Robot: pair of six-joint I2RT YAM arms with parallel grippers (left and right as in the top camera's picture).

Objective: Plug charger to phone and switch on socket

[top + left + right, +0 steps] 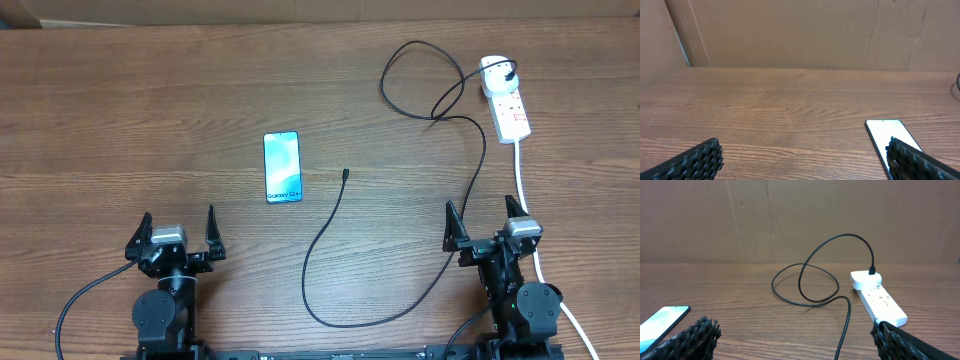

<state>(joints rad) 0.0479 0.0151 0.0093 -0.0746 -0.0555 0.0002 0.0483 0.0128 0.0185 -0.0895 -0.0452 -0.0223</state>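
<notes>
The phone [282,167] lies flat mid-table, blue-white screen up; its corner also shows in the left wrist view [888,136] and the right wrist view [660,322]. The charger cable [415,295] loops across the right side; its connector tip [345,175] rests right of the phone, its plug sits in the socket [505,100], a white power strip at the far right [880,300]. The cable [810,280] runs beneath the right fingers. My left gripper [177,236] and right gripper [485,222] stand open near the front edge, holding nothing.
A thick white cord [530,215] runs from the power strip down past the right arm. A brown cardboard wall [790,30] closes off the far side of the wooden table [150,120].
</notes>
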